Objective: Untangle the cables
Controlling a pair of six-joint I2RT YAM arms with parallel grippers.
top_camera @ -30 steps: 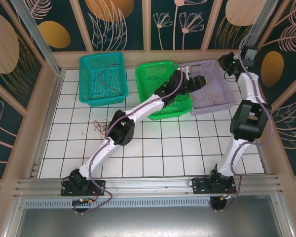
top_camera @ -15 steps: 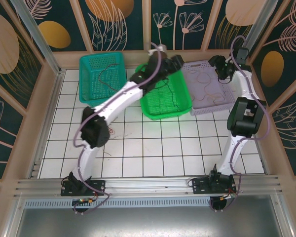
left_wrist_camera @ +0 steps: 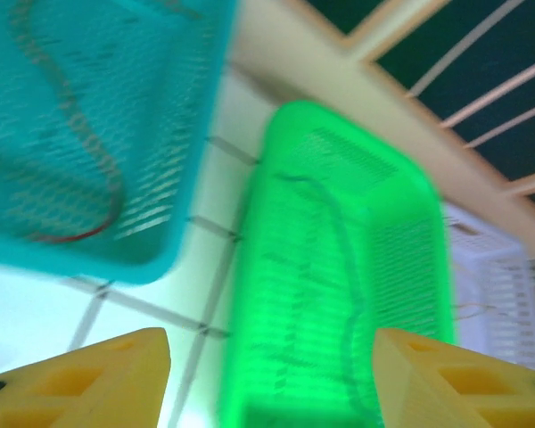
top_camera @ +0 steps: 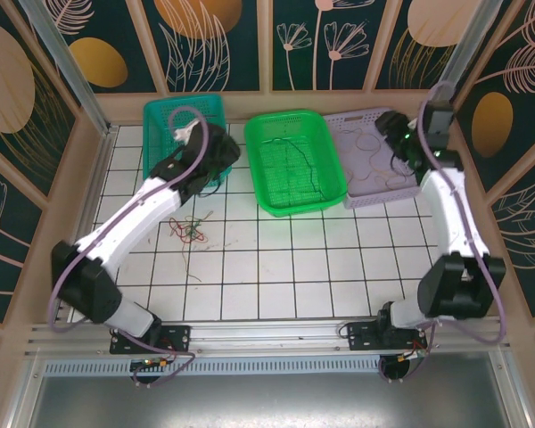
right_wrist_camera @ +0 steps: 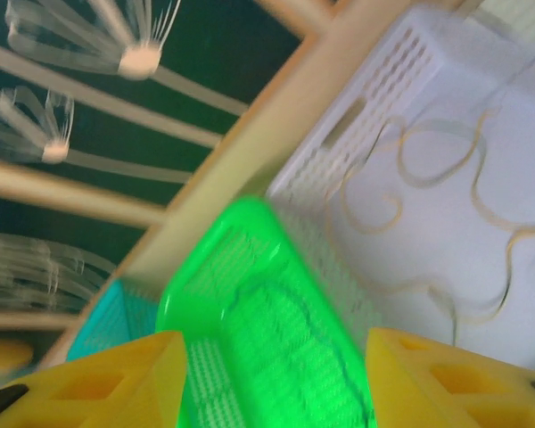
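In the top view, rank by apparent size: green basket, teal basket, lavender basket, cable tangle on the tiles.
Green basket largest.
Teal basket and lavender basket: alike, both partly hidden, so unranked.
Cable tangle smallest.

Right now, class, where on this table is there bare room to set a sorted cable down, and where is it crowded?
Free: the white tiles in front of the green basket and lavender basket, out to the right arm. Crowded: near the teal basket, where the loose cable tangle lies beside the left arm.

White tiled tabletop [top_camera: 321, 259] — dark floral wall panels [top_camera: 216, 55] around.
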